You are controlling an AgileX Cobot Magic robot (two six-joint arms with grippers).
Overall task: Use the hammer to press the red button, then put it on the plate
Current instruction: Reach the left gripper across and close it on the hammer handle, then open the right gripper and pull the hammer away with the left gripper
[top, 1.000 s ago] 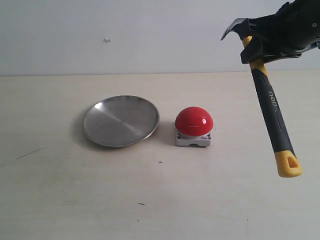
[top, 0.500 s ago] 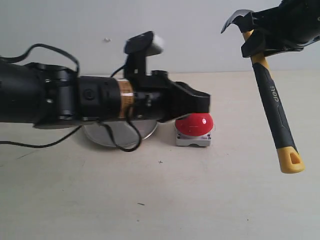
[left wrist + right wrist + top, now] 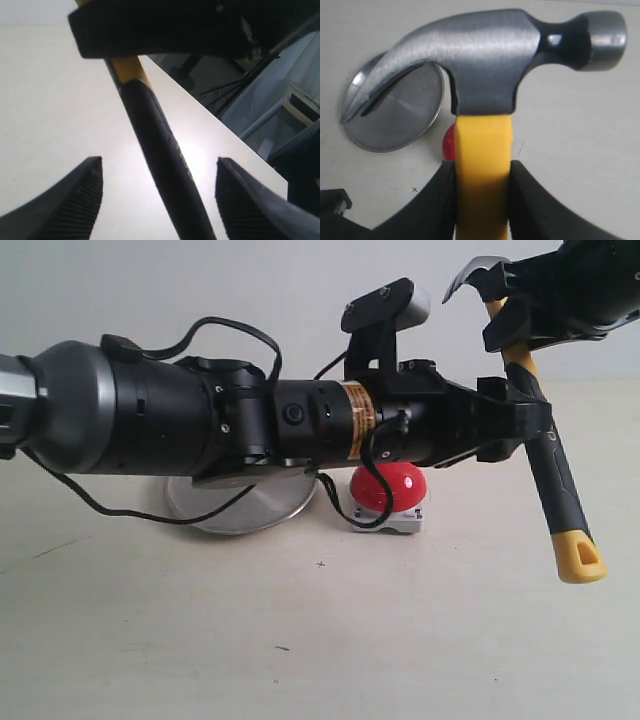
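Note:
My right gripper (image 3: 515,335) is shut on the hammer (image 3: 548,465) just under its dark head, high at the right. The black handle hangs down with its yellow looped end lowest. The right wrist view shows the grey head (image 3: 485,55) and my right gripper (image 3: 482,175) clamped on the yellow neck. My left gripper (image 3: 530,425) has reached across from the left and stands open around the handle's upper part. The left wrist view shows the handle (image 3: 160,155) between the spread fingers (image 3: 75,200), touching neither. The red button (image 3: 400,490) and silver plate (image 3: 240,512) are partly hidden behind the left arm.
The left arm (image 3: 200,425) spans the middle of the exterior view, above the plate and button, with a loose black cable (image 3: 375,505) hanging near the button. The pale tabletop (image 3: 320,640) stretches in front. Its edge (image 3: 210,125) shows in the left wrist view.
The left arm has swept in from the left, over the plate and button, until its open gripper straddles the hammer handle. The right gripper and hammer have barely moved.

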